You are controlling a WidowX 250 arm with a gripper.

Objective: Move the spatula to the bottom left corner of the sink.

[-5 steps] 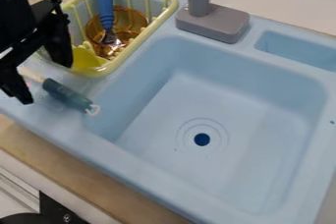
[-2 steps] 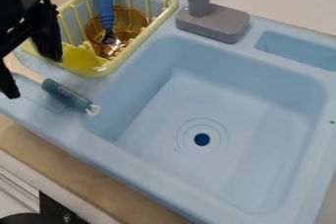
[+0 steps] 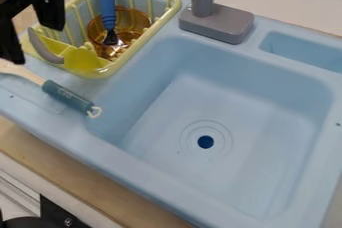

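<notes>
From where I stand, the black hand hangs just left of the yellow basket, its two fingers apart with nothing gripped between them. One finger crosses my view of the basket's left side; the other points down above the spatula's pale neck. I cannot tell whether either finger touches anything.

The spatula lies on the sink's flat ledge, just below the basket and outside the basin — teal handle slanting down to the right, pale neck running off past my left. A white loop at the handle's end sits by the near left corner of the basin.

Inside the basket stands an amber cup, with a blue-handled utensil leaning up across it, metal end down. In the basket's near corner there's a yellow utensil head, and a curved gray piece rests close by; I can't tell if the two are joined.

Right of the basket, a gray faucet rises from the rim of the light blue sink. The dark drain is well below and right of the basket. Wooden counter runs along the sink's near side.
</notes>
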